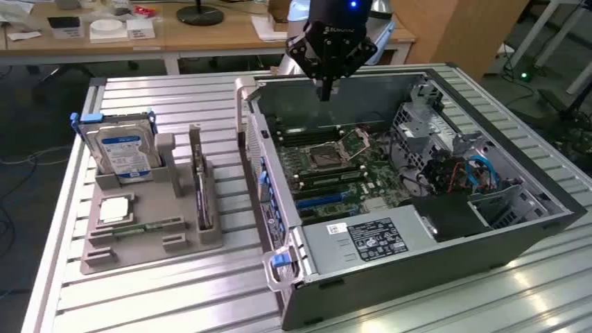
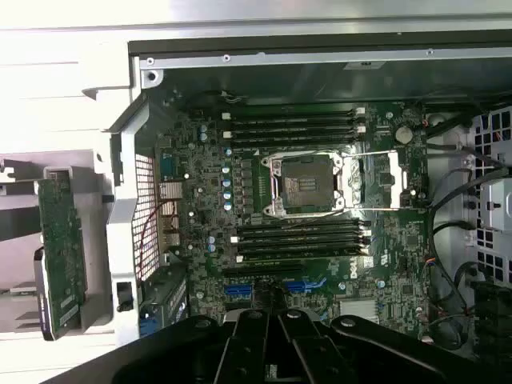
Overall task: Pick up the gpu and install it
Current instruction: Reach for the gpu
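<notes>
Gripper: I see its fingers together, empty, above the open computer case.
Gpu: on edge in grey holder, well apart.

Even room light in ext. view; wrist view w/ table blown out white, case interior dimmer.

The counter is pale grey, ribbed in long parallel slats. The computer case is dark grey, and its motherboard is green with black memory slots and 2 blue slots. The holder is dull grey-beige, the hard drive silver with a blue-and-white label, the gpu dark and brownish. The gripper is black.
</notes>
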Robot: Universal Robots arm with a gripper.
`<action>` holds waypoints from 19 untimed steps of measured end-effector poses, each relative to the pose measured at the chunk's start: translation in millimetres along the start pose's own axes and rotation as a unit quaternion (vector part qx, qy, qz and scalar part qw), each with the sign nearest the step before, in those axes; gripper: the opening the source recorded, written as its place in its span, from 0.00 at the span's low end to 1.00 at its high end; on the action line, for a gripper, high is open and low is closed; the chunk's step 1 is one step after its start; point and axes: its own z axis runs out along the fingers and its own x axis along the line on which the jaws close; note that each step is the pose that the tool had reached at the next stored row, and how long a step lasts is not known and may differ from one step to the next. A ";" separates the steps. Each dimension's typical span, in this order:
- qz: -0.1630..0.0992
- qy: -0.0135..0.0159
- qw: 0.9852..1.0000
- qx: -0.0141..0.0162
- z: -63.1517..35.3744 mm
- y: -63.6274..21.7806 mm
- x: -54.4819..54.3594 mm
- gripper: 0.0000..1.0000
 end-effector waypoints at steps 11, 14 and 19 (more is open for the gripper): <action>0.000 0.000 1.000 0.000 -0.1 -0.5 7.0 0.11; 0.000 0.000 1.000 0.000 -0.2 -0.7 9.9 0.11; 0.000 0.000 1.000 0.000 -0.3 -1.2 15.8 0.11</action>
